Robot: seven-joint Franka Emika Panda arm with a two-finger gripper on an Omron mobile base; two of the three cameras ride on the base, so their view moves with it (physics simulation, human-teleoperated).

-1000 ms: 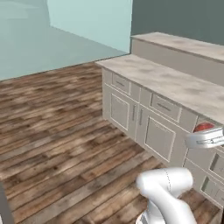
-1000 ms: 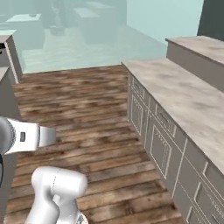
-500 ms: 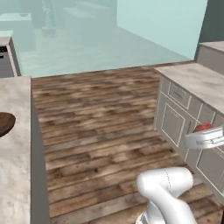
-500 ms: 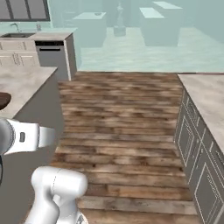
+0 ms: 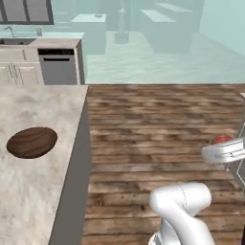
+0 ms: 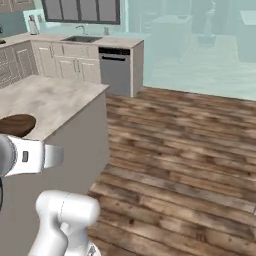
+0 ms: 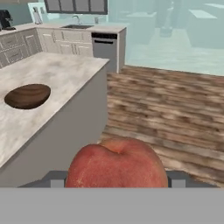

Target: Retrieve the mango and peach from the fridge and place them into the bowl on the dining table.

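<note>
The plank floor [image 5: 158, 124] is worn brown wood. The marbled stone bench [image 7: 57, 74] carries a shallow dark bowl [image 7: 27, 96] — empty. The claw [image 7: 116, 181] pinches a round, pinkish-red peach [image 7: 117, 166] over the floor.

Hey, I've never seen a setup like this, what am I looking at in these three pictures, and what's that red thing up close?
It is a simulated kitchen with a white robot arm on a driving base. Two pictures come from cameras on the base, behind the arm to its left and right. The third comes from a camera on the hand, looking along the gripper.

The red thing is a peach, held in the gripper; in the left base view a bit of it shows above the hand.

To the side stands the dining table, pale marbled stone, with an empty dark brown bowl on it. Behind are white cabinets, a sink and a dishwasher.
</note>
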